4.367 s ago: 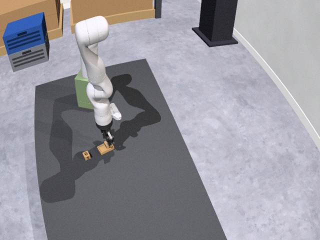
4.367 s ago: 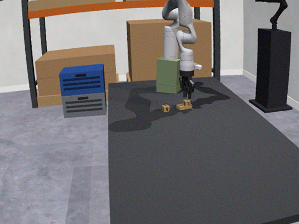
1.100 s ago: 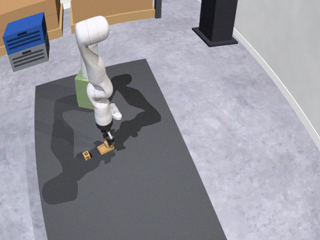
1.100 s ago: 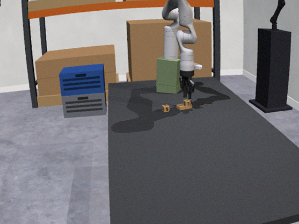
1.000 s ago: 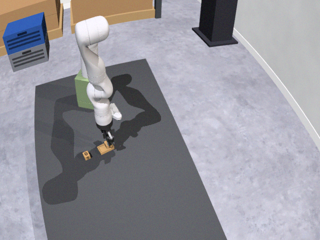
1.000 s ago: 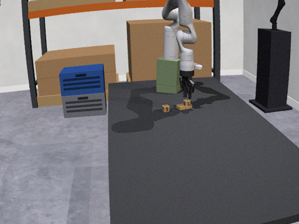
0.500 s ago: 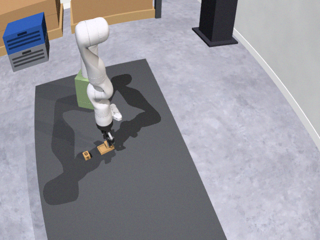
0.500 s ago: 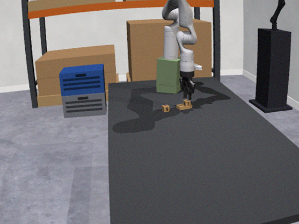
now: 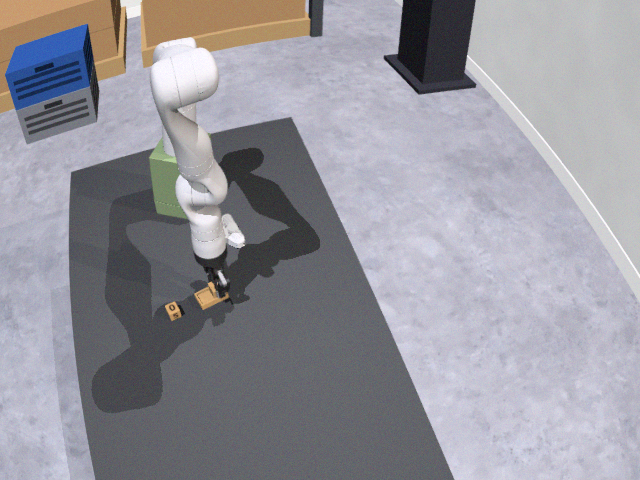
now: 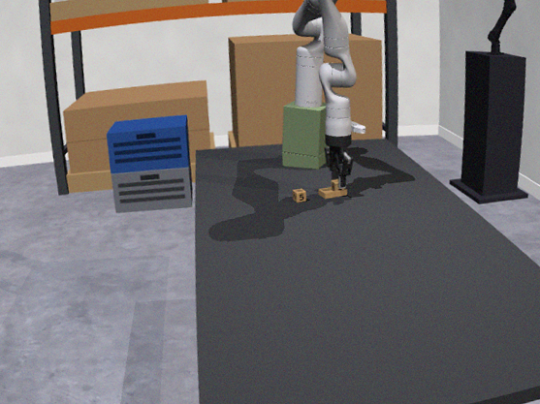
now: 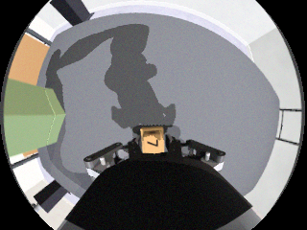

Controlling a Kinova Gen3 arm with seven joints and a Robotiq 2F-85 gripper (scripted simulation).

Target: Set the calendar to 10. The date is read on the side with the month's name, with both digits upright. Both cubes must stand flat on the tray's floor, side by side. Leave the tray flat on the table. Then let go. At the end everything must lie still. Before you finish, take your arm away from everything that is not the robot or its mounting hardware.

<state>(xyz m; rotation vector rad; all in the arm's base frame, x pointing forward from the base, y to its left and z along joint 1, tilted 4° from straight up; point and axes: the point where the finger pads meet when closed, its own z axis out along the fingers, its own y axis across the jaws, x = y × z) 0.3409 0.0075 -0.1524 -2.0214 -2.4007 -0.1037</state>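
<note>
A wooden cube (image 9: 172, 311) (image 10: 300, 196) stands on the dark table, left of the tray; its top shows 0 and the side facing the exterior camera shows 5. The shallow wooden tray (image 9: 203, 298) (image 10: 328, 192) rests on the table. The other cube (image 9: 212, 290) (image 10: 334, 183) (image 11: 153, 145) is in the tray's right part, with a mark like a 7 on top, partly shadowed. My gripper (image 9: 217, 290) (image 10: 338, 184) (image 11: 153, 140) is part open, its fingers low on either side of this cube. One finger hides much of it in the exterior view, and its month side cannot be read.
The green base block (image 9: 168, 183) (image 10: 302, 135) (image 11: 31, 115) of the arm stands at the back of the table (image 9: 289, 372) (image 10: 350, 285). Blue and grey crates (image 9: 54, 85) (image 10: 149, 163) stand on the floor beyond its left edge, and a black pedestal (image 9: 436, 43) (image 10: 493, 124) at the right.
</note>
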